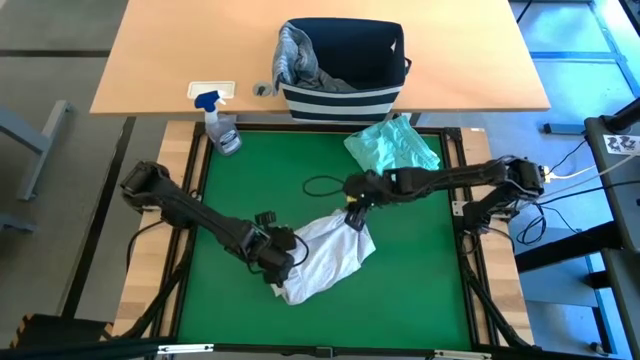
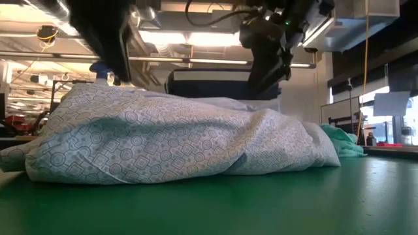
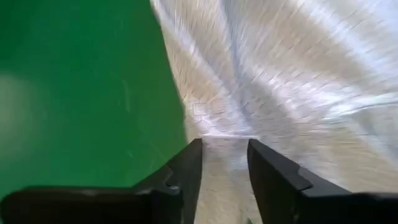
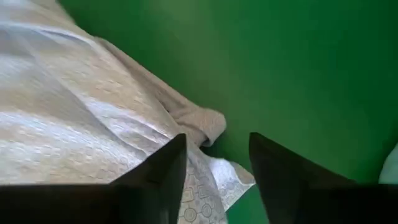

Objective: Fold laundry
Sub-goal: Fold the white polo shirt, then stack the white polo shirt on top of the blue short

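the white patterned garment (image 1: pixel 325 255) lies crumpled on the green mat (image 1: pixel 260 180), front centre. left gripper (image 3: pixel 224 144) sits over its near-left edge, fingers apart. right gripper (image 4: pixel 217 142) sits over its far-right corner, fingers apart. neither grips it.

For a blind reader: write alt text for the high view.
A crumpled white garment lies on a green mat, the left gripper and right gripper at its opposite ends. A mint-teal garment lies near a striped basket.

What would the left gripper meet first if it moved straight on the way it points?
Most likely the white patterned garment: the left gripper points at it, its fingers apart just above the cloth, though depth is unclear.
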